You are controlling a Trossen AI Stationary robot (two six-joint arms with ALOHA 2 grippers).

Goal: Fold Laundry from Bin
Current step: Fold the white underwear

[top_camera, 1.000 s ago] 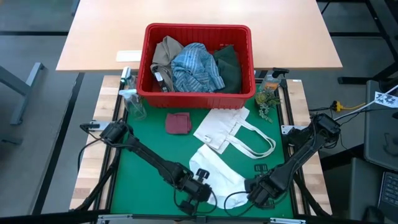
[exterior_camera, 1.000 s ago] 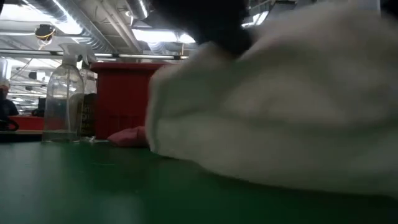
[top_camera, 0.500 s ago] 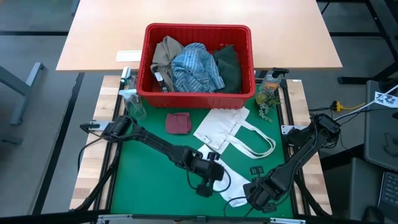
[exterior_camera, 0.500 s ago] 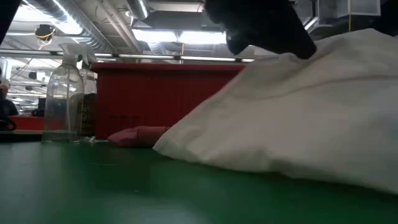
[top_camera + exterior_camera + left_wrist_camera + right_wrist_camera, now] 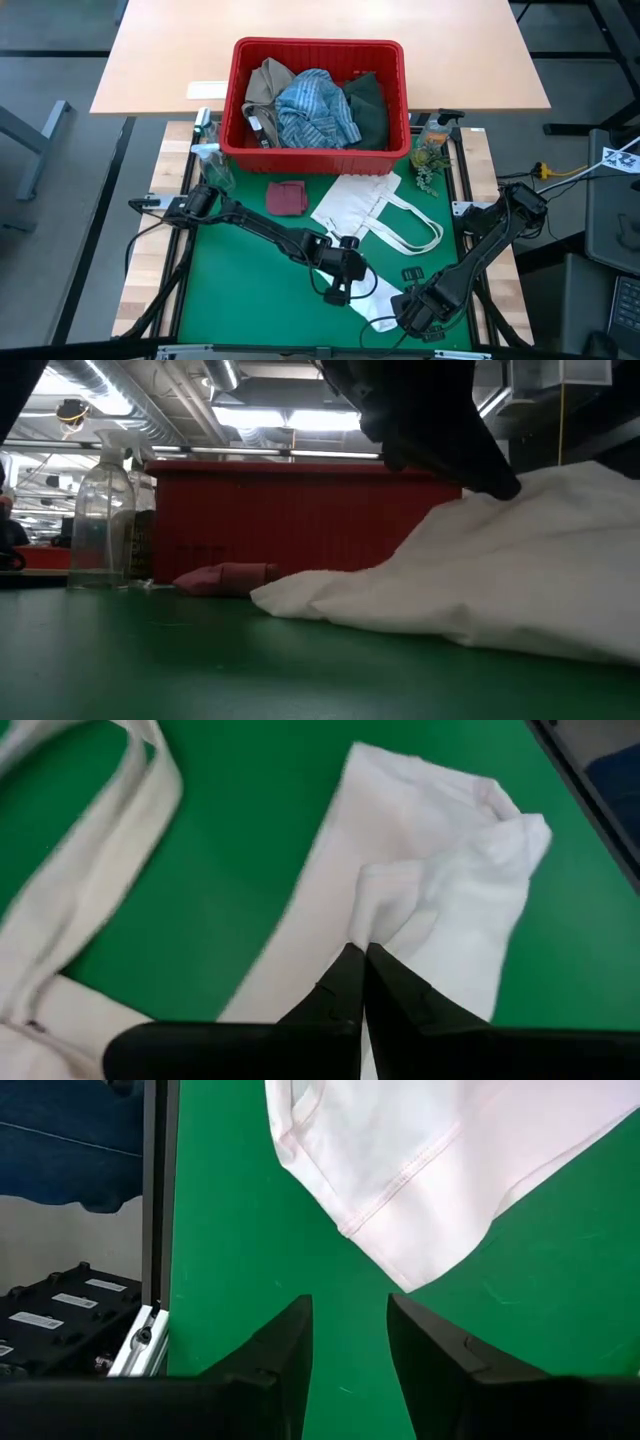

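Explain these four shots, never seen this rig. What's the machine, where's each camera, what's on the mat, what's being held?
Two dark robot arms work over a green mat. One camera looks down from overhead, one sits at mat level, and one rides on each wrist.

The left gripper is shut on the small white cloth, mid-mat. The right gripper rests open and empty at the mat's near right edge, beside that cloth's corner.

Also on the mat: a small maroon cloth, a white tote bag and a clear spray bottle. The red bin behind holds a tan garment, a blue-white striped shirt and a dark green garment.
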